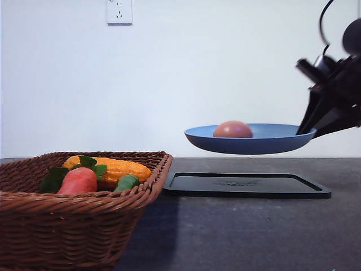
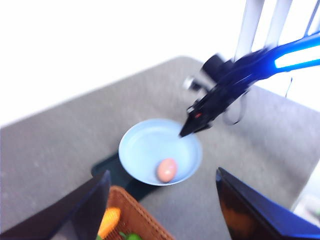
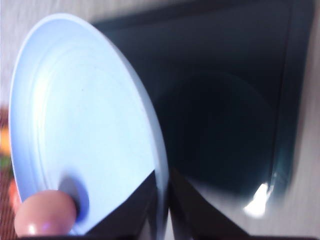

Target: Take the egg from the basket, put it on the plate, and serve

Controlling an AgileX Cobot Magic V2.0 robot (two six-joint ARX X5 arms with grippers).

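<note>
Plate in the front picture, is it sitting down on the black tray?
No, the plate with the egg on it hangs in the air above the black tray, held at its rim by the right gripper.

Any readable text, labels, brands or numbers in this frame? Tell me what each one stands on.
Nothing legible.
Black tray: faint raised marking at its centre, too small and blurred to read.
Wall socket: no readable print.
Plate, egg, basket: no text.
</note>
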